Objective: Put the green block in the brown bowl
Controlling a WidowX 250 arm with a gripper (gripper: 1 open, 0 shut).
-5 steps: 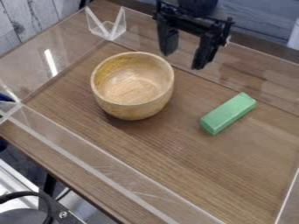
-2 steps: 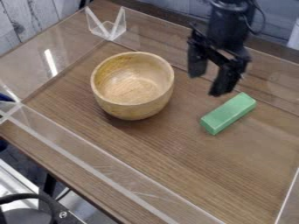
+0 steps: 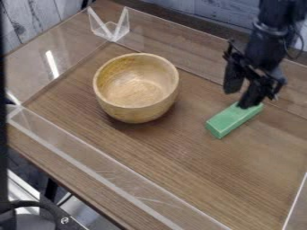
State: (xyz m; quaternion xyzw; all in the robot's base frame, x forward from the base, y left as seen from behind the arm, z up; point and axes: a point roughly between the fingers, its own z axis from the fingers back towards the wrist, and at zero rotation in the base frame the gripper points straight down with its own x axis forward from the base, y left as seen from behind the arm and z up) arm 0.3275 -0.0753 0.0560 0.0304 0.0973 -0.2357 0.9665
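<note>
1. Camera view, looking down at an angle onto a wooden tabletop (image 3: 144, 153) with brown grain, fenced by low clear plastic walls (image 3: 72, 157) along its edges.
2. Left of centre sits the brown bowl (image 3: 136, 86): round, light wood, thick rim, upright, with nothing visible inside it.
3. To the right of the bowl, and well apart from it, the green block (image 3: 228, 121) lies flat on the table. It is a bright green bar set on a diagonal, its near end pointing toward the lower left and its far end toward the upper right.
4. A black robot arm reaches down from the top right corner. Its gripper (image 3: 252, 87) points steeply downward and hangs directly over the far end of the block.
5. The jaws stand apart, with a clear gap between the two dark fingers (image 3: 232, 76). One finger's tip overlaps the block's upper end in this view; it looks to be touching or nearly touching, but the blur makes contact hard to judge. Nothing is gripped between the jaws.
6. At the top left corner, a small folded clear plastic piece (image 3: 108, 25) stands by the wall, far from the bowl and the block.
</note>
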